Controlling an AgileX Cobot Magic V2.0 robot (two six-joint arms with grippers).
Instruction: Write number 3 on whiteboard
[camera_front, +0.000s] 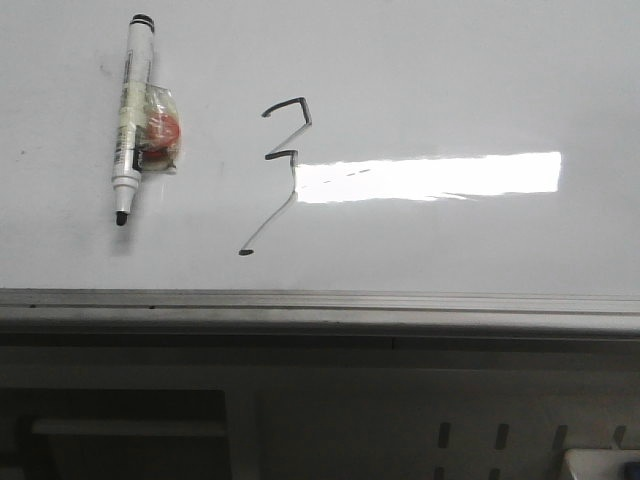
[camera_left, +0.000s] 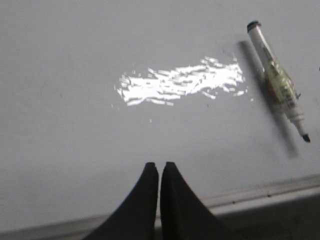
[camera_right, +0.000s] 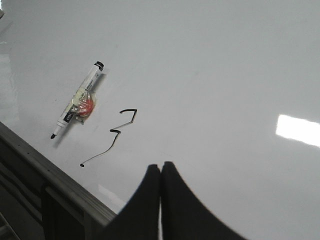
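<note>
The whiteboard (camera_front: 420, 70) fills the front view, with a grey metal rail (camera_front: 320, 300) along its near edge. A jagged black number 3 (camera_front: 285, 150) with a long slanted tail ending in a dot is drawn near the middle; it also shows in the right wrist view (camera_right: 117, 135). An uncapped marker pen (camera_front: 131, 110) lies on the board left of the 3, with a red-and-clear tag beside it. It also shows in the left wrist view (camera_left: 277, 80) and the right wrist view (camera_right: 80, 106). My left gripper (camera_left: 159, 165) is shut and empty above the board's near edge. My right gripper (camera_right: 161, 166) is shut and empty, right of the 3.
A bright white rectangular glare patch (camera_front: 430, 177) lies on the board right of the 3. Below the rail is a dull grey slotted panel (camera_front: 500, 435). A white object with a blue part (camera_front: 605, 465) sits at the lower right corner.
</note>
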